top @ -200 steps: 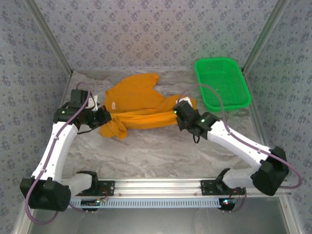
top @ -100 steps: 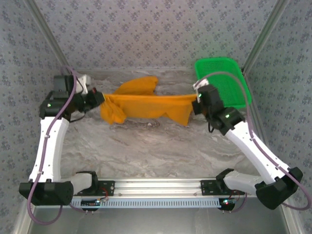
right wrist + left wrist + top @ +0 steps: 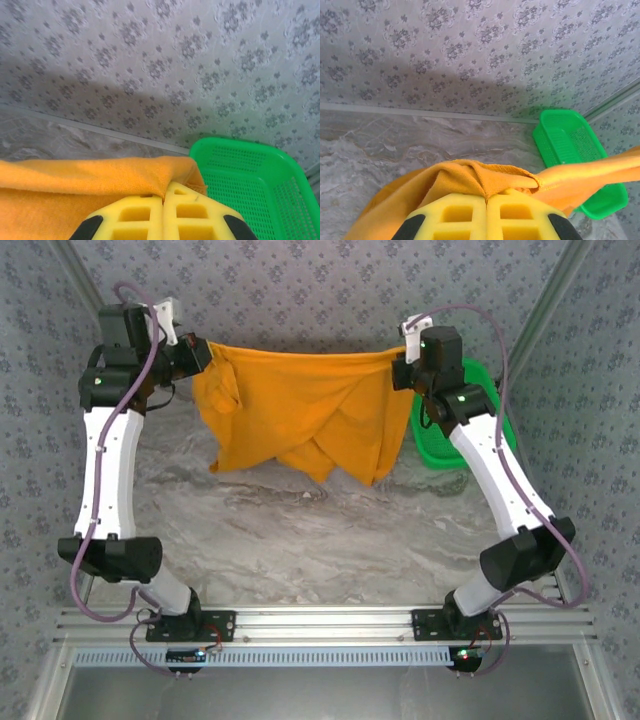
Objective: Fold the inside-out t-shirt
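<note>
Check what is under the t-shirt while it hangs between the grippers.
Bare marble tabletop shows below the t-shirt. The strip of tabletop behind the hanging cloth is covered in the top view, but the wrist views show bare marble there too.

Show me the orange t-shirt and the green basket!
t-shirt (image 3: pixel 300 410), top external view, middle of the hanging cloth.
green basket (image 3: pixel 250 195), right wrist view, its mesh floor.
</note>
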`<action>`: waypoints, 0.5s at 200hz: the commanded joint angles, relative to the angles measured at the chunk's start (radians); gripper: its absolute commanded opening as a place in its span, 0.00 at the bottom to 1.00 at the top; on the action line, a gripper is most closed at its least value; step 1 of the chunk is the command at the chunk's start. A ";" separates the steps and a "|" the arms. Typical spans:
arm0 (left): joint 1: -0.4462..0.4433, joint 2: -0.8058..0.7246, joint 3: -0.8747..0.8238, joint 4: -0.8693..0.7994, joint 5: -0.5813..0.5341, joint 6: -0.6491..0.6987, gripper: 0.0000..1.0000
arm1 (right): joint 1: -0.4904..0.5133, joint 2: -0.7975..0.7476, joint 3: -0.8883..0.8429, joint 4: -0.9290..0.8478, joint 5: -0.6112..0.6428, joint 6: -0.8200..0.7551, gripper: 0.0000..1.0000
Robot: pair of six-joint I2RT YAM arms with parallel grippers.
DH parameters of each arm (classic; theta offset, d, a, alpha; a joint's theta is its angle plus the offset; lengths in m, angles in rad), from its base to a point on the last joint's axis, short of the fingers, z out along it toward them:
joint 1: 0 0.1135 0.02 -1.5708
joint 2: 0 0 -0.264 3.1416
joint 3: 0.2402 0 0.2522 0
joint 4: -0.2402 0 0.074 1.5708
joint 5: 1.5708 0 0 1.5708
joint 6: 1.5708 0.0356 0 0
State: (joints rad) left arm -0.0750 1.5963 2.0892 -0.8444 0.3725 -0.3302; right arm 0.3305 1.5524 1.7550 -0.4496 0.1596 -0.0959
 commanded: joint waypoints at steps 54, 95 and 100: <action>-0.052 -0.474 -0.221 0.084 -0.019 0.099 0.00 | 0.179 -0.556 -0.187 -0.130 -0.040 -0.193 0.00; -0.054 -0.509 -0.213 0.116 -0.007 0.106 0.00 | 0.191 -0.569 -0.177 -0.132 -0.011 -0.194 0.00; -0.053 -0.498 -0.213 0.120 -0.016 0.111 0.00 | 0.186 -0.554 -0.174 -0.129 -0.007 -0.194 0.00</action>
State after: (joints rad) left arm -0.1268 1.0370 1.8782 -0.7876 0.3706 -0.2497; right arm 0.5224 0.9192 1.5913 -0.5468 0.1013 -0.2619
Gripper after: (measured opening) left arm 0.044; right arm 0.058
